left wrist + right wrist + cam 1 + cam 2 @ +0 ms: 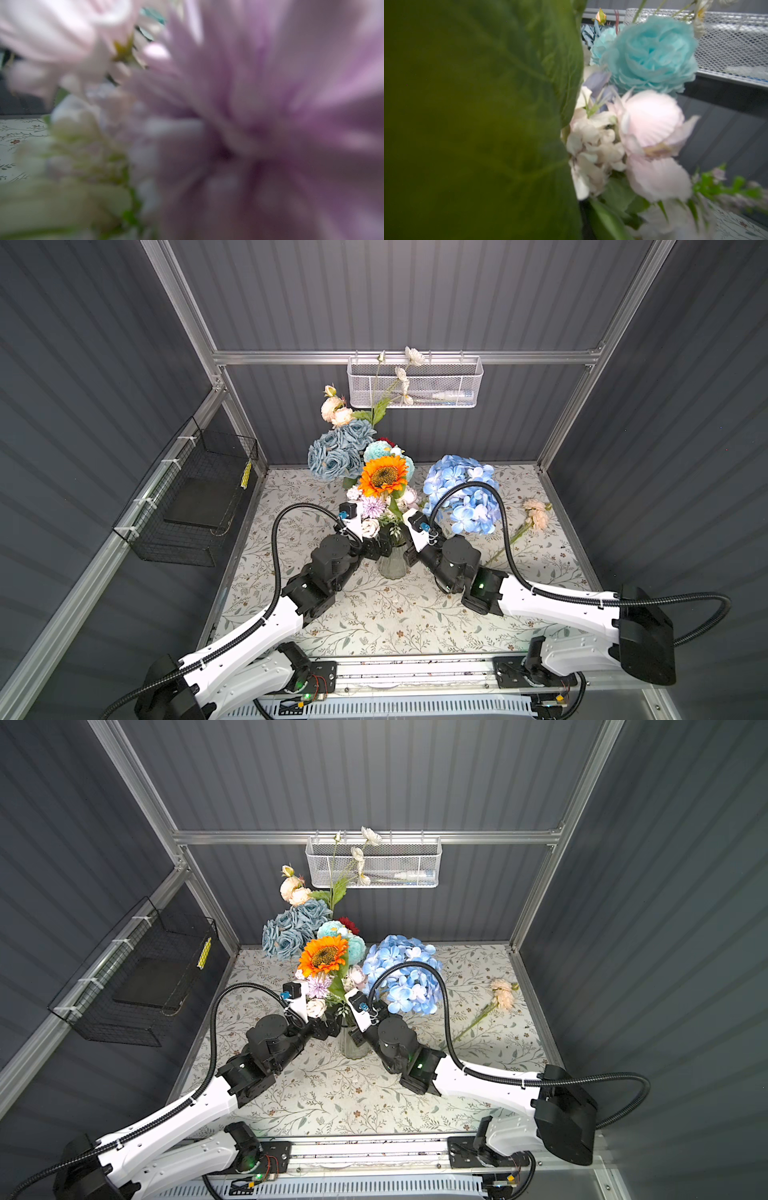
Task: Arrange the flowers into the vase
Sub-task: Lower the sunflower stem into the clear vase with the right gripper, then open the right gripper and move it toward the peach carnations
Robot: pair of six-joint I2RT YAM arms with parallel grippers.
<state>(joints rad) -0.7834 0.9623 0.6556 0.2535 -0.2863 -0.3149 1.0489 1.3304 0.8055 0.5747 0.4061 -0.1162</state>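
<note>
We see the glass vase [390,565] standing mid-surface [374,614], already crowded with flowers [382,476], an orange head foremost and dusty-blue roses [338,452] behind. The blue hydrangea [457,489] leans just to its right. One peach flower [536,512] lies well apart on the surface. The left claw [377,547] stands wide at the vase's mouth. The right claw [409,558] is pinched closed beside it, and we cannot tell what it holds.

One glass vase [392,566], one orange sunflower [382,476], one blue hydrangea [457,493], one peach stem [536,512] lying right of centre, two baskets: white mesh basket [449,381], black wire basket [174,539].
</note>
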